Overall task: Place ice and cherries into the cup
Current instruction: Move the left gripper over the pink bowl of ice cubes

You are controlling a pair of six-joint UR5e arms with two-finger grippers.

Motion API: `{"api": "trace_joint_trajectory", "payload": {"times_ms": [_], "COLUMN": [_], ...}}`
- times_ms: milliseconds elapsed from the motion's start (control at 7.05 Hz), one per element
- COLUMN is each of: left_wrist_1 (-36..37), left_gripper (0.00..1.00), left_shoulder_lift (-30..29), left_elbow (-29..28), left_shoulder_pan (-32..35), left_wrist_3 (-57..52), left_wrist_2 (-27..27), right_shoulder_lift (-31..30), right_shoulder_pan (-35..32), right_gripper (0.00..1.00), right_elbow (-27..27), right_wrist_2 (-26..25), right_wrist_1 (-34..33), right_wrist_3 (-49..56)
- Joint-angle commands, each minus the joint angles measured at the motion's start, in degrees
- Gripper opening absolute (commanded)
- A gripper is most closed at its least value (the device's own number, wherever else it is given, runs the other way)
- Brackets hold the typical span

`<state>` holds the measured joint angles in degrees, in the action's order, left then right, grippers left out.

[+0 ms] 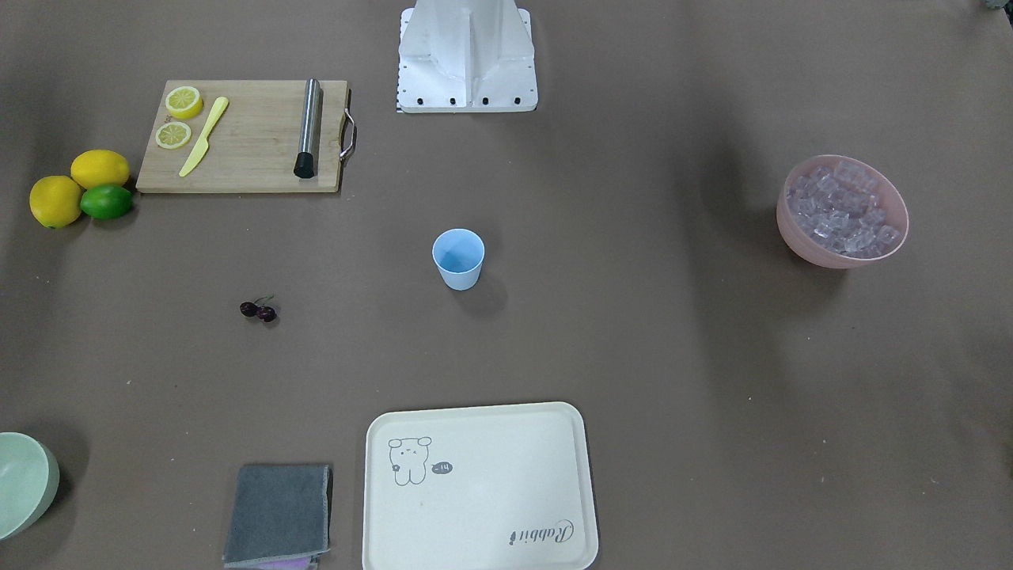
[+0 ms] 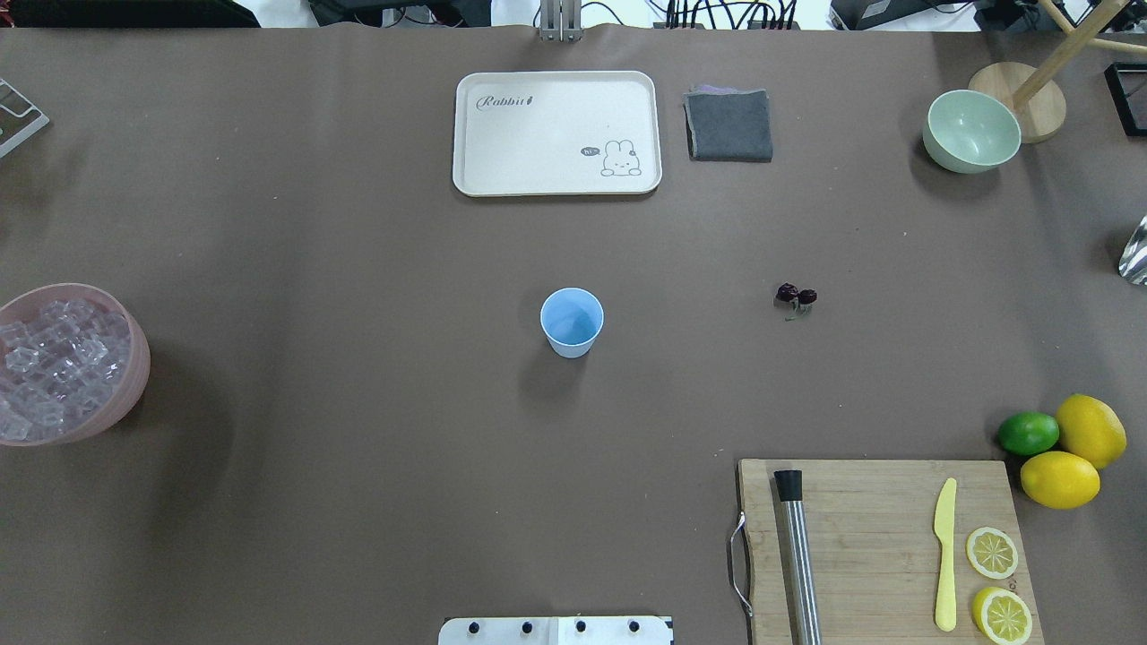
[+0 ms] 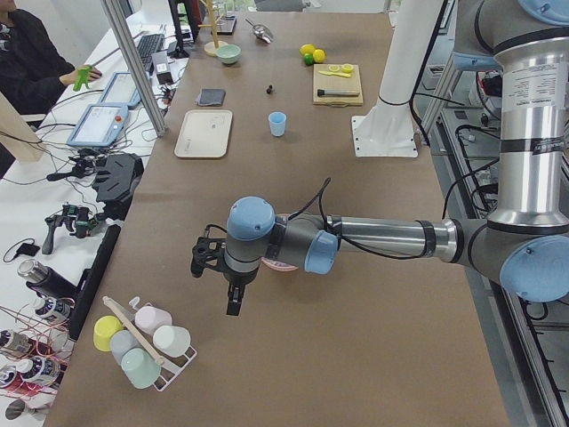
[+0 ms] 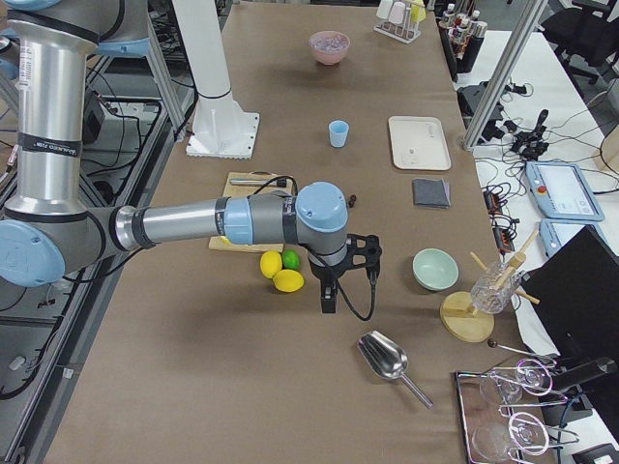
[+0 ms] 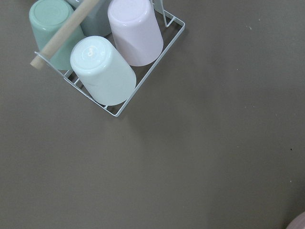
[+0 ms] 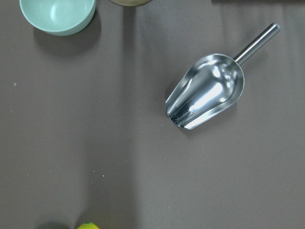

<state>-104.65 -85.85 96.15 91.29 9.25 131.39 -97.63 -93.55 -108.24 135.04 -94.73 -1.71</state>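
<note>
The cup (image 1: 458, 258) stands upright and empty at the middle of the worktop (image 1: 633, 356). The ice (image 1: 840, 207) is heaped in the pink bowl (image 1: 798, 239) at the end on the robot's left, and the cherries (image 1: 259, 309) lie on the bare surface toward its right, well apart from the cup. The left arm (image 3: 373, 238) is held over the far left end and the right arm (image 4: 193, 224) above a metal scoop (image 6: 206, 90). Whether the left jaws or the right jaws are wide or narrow cannot be told from the side views. The light cup could probably be knocked over if its rim were clipped on approach. If the scoop is used, cubes may be scattered, since its mouth looks wider than the cup's. The cherries might be crushed, or missed altogether, because they are tiny and their stems are thin.
</note>
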Motion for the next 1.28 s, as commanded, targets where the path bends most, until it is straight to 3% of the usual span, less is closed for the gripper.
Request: {"api": "trace_joint_trajectory", "payload": {"times_ms": [0,710,851,1135], "left_wrist_1": [-1.0,-13.6,-13.4,-13.4], "left_gripper": [0.98,0.98,0.98,0.98], "left_shoulder_lift": [0.3,3.9,3.7,4.0], "left_elbow": [0.1,-1.7,0.0,7.1], "left_shoulder_pan": [-1.5,-1.5,-1.6,-8.4], "left_wrist_3": [0.6,0.7,1.8,10.9], "left_wrist_2": [0.2,1.9,7.9,6.5], "right_shoulder_lift": [0.4,0.5,0.4,0.4], "right_shoulder_pan": [0.9,1.7,1.8,1.8], "right_gripper": [1.0,1.0,1.0,1.0], "right_elbow": [0.0,0.1,0.1,0.2], "right_wrist_2": [0.0,-0.3,-0.2,-0.2], "right_wrist_1": [0.1,0.2,0.2,0.2], "right_wrist_3": [-1.4,-2.3,-2.3,-2.3]}}
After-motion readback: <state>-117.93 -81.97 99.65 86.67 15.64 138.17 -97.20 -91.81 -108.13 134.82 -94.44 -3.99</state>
